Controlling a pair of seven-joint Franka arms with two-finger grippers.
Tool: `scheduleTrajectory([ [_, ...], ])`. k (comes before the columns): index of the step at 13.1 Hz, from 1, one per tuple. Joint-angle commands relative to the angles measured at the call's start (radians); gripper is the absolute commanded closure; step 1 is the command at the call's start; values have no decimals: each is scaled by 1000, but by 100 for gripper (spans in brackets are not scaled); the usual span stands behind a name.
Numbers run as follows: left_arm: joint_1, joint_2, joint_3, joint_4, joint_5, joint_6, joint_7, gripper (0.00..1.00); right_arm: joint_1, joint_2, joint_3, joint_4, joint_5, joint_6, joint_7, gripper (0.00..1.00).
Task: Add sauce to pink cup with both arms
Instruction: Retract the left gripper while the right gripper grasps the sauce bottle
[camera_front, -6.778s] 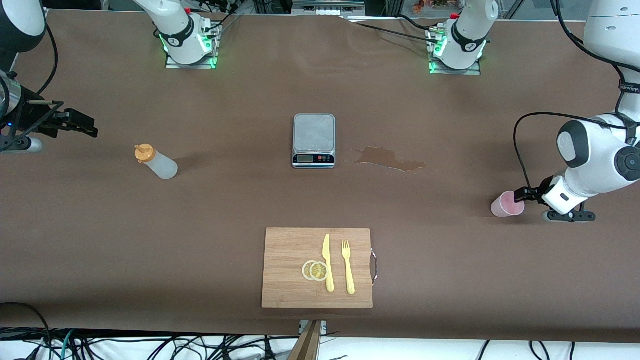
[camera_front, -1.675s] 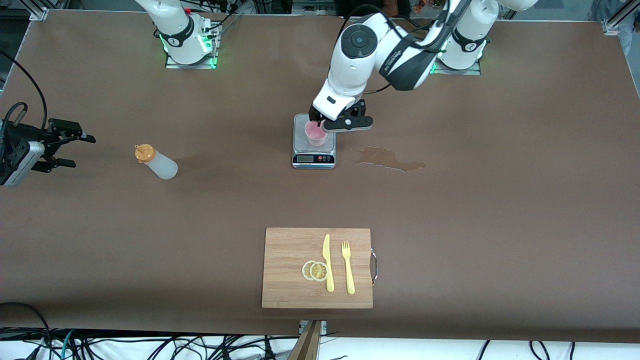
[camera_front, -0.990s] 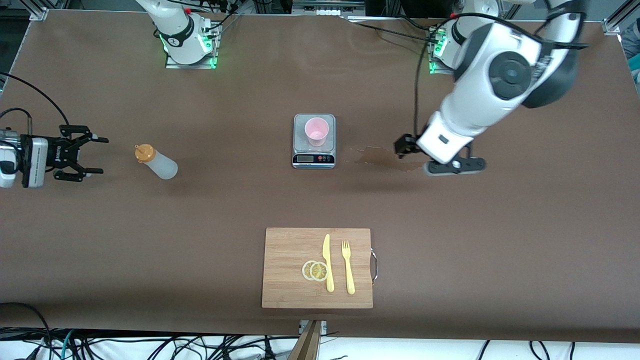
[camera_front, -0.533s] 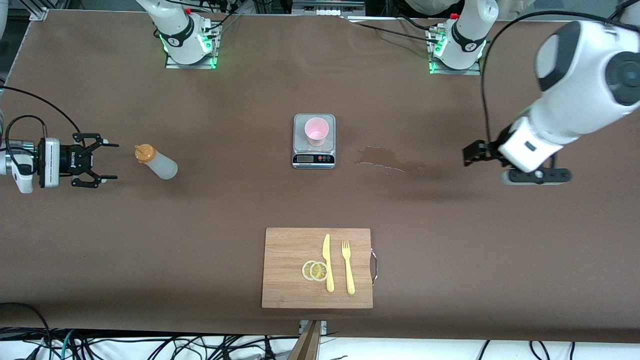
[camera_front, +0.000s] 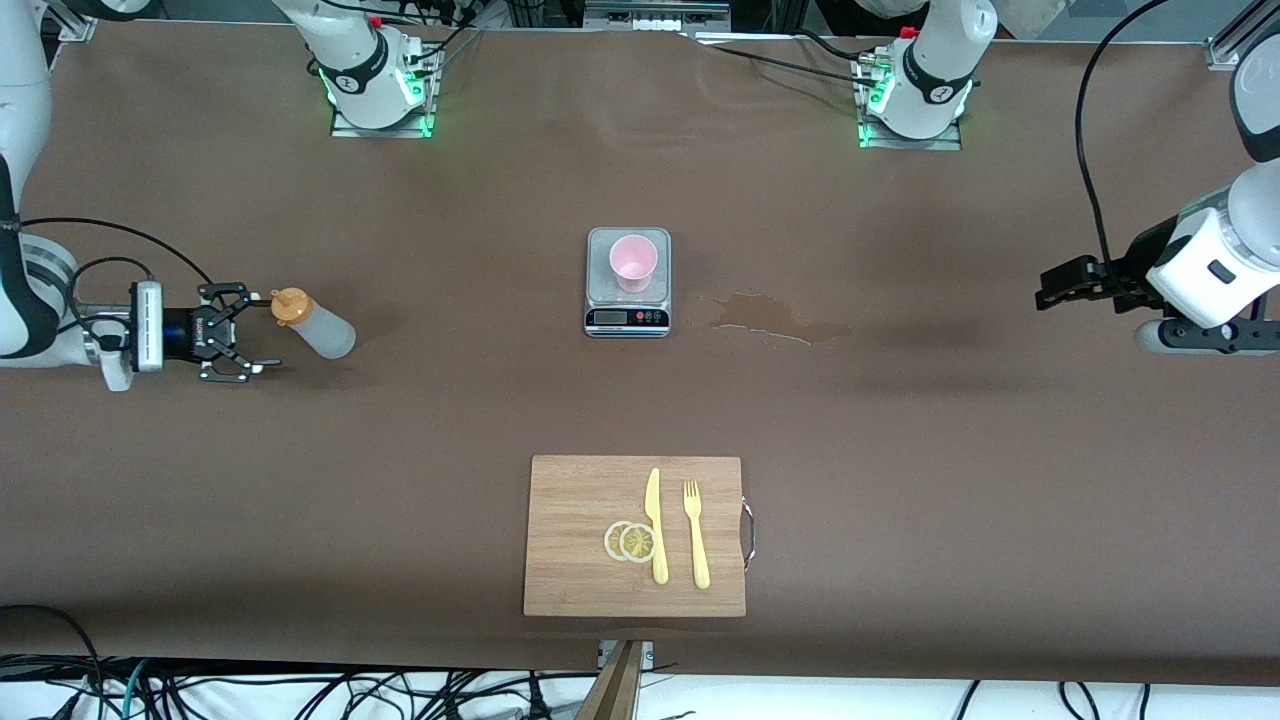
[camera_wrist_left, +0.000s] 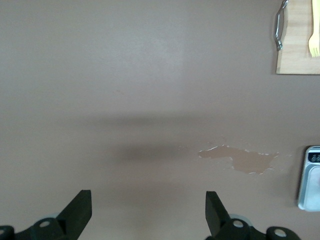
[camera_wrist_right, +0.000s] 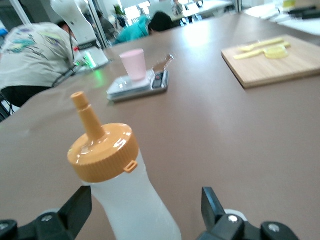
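Sauce bottle (camera_front: 312, 325): translucent whitish body, orange ribbed cap with a nozzle, no legible label; it stands on the surface (camera_front: 900, 480) toward the right arm's end. Right claw (camera_front: 236, 346) is level with the bottle, fingers spread wide with the bottle just ahead of them, not gripped. Pink cup (camera_front: 634, 262) stands upright on the scale (camera_front: 627, 316). Left claw (camera_front: 1058, 290) hangs wide open and empty over the left arm's end.
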Motion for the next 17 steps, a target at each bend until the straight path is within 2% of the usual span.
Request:
scheduleTrajectory([
  [1,36,-1,-21,17,25,-29,54,0,-6,40,9,18,28,-69,-80,3],
  [9,53,13,-24,35,23,-46,77,0,-1,99,10,18,26,-116,-135,3],
  [11,50,17,-24,41,23,-55,76,0,-1,109,27,18,28,-120,-161,6],
  [12,52,17,-24,41,23,-55,77,0,-1,117,27,18,26,-121,-167,11],
  [13,52,17,-24,43,23,-55,76,0,-1,120,29,20,26,-121,-168,21],
  [14,50,17,-24,43,23,-55,76,0,-1,120,29,21,25,-121,-168,36],
  [15,50,17,-24,43,22,-55,76,0,1,120,29,21,23,-121,-168,55],
  [16,48,17,-24,43,23,-55,76,0,1,119,30,23,22,-121,-168,69],
  [17,50,17,-22,43,11,-56,74,0,7,117,30,25,20,-123,-165,78],
])
